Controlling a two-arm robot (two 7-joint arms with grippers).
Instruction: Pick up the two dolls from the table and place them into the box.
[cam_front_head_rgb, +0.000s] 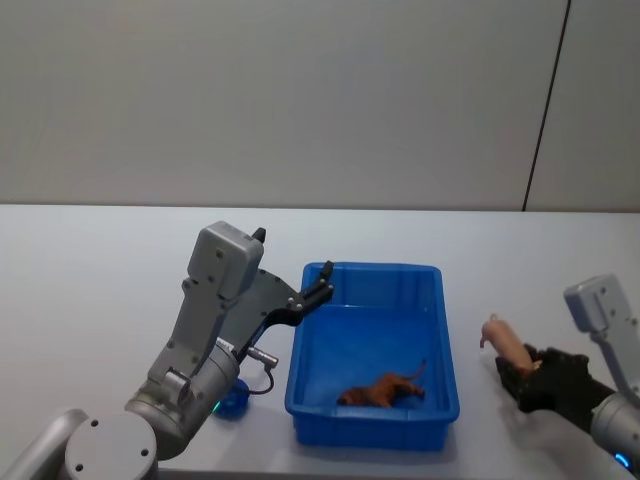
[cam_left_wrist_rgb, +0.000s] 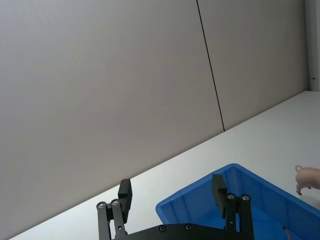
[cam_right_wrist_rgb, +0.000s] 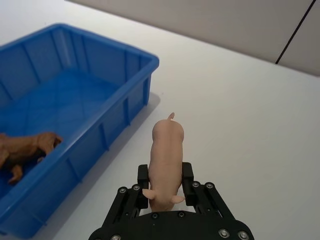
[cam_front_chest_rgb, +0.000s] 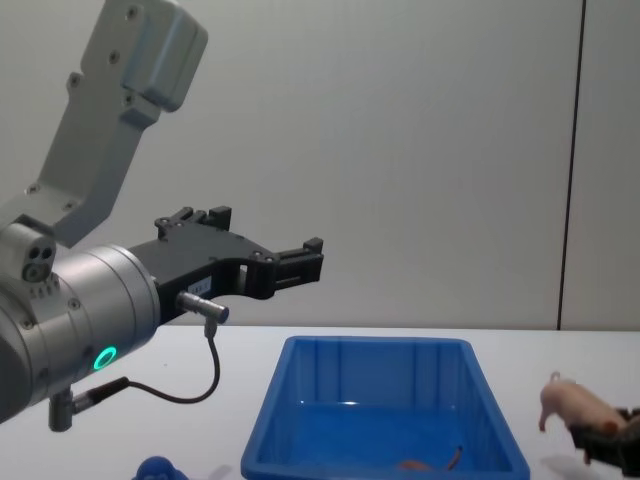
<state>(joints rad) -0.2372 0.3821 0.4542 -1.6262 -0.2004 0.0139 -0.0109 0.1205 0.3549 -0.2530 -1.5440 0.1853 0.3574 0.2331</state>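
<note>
While pig (cam_right_wrist_rgb: 166, 160) outside box (cam_front_head_rgb: 370, 427), toy (cam_front_head_rgb: 383, 390) inside

We saw the pink pig (cam_right_wrist_rgb: 167, 150) clamped at its front end between the right gripper's (cam_right_wrist_rgb: 165, 174) fingers, curly tail pointing away. It was just right of the box (cam_front_head_rgb: 370, 268) and seemed lifted off the white table (cam_front_head_rgb: 100, 260). The bright-blue box sat upright mid-table, open top, sloping walls. The dark-blue toy (cam_front_head_rgb: 232, 398) sat on the table by the box's near-left corner, partly hidden; its pose was unclear.
</note>
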